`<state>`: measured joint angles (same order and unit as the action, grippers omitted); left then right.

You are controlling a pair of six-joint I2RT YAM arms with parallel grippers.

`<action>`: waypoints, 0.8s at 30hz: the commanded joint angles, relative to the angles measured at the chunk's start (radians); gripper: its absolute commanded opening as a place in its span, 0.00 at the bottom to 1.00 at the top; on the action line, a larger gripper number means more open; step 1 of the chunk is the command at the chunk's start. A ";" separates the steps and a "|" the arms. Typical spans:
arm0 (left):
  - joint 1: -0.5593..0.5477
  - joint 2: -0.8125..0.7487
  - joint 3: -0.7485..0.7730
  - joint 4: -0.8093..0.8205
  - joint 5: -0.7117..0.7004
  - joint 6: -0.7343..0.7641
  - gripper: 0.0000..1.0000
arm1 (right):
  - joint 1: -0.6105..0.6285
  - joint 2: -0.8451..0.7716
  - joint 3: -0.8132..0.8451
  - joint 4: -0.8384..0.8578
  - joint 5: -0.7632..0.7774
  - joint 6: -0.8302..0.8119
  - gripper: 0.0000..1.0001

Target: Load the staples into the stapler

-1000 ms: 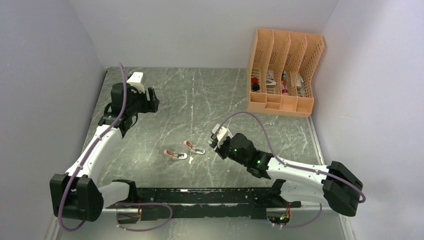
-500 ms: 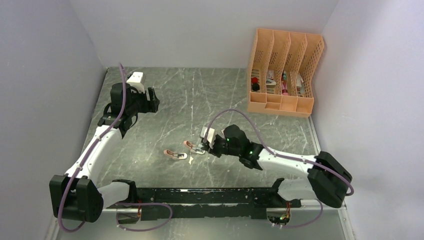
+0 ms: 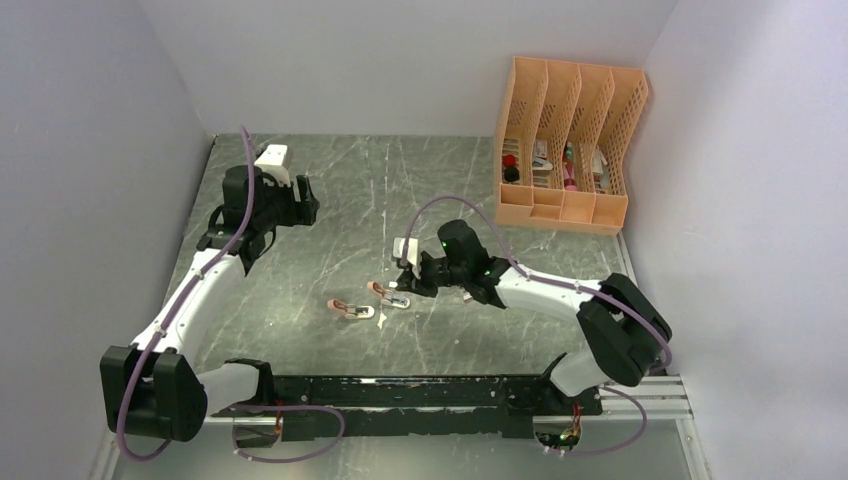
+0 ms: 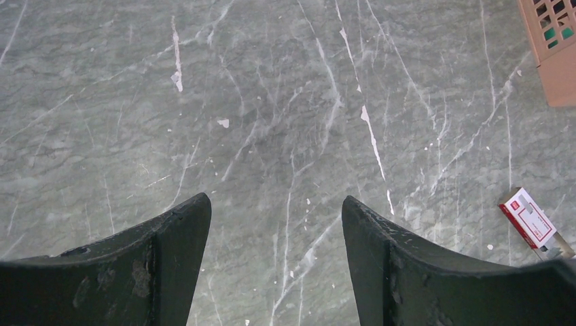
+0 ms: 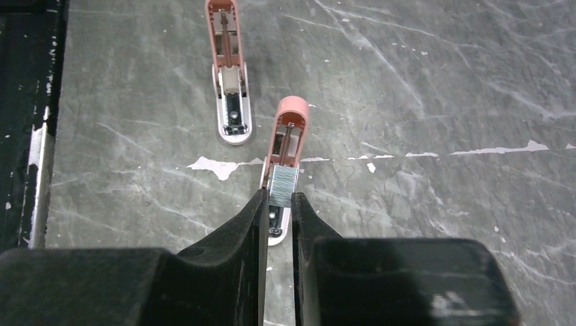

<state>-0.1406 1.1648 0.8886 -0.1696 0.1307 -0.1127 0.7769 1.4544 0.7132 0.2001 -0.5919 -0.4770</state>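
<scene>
- Pinching a silvery staple strip in the right gripper, just over the open pink stapler.
- Gaping wide at the left gripper, nothing held.

The table is a grey, marble-like slab crossed by white scratches and a few white chips. An orange file rack stands on it in the far right corner. Well apart from the rack, off to its near left, two pink staplers lie opened out flat, side by side and not touching. The first stapler is the one closer to the rack and the second stapler lies farther from it. A small red-and-white staple box lies flat on the near side of the rack, apart from it. A black rail runs along the table edge farthest from the rack.
</scene>
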 commanded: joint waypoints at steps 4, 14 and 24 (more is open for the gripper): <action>-0.004 0.024 0.008 0.003 -0.025 0.029 0.77 | -0.007 0.038 0.055 -0.120 0.025 -0.056 0.00; -0.004 0.019 -0.005 0.004 -0.005 0.066 0.79 | -0.008 0.040 0.056 -0.162 0.051 0.010 0.00; -0.004 0.046 -0.001 -0.008 -0.060 0.083 0.78 | -0.008 0.107 0.098 -0.173 0.066 0.052 0.00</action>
<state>-0.1406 1.2064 0.8886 -0.1699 0.1028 -0.0479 0.7734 1.5288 0.7727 0.0422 -0.5255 -0.4580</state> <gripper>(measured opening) 0.780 0.181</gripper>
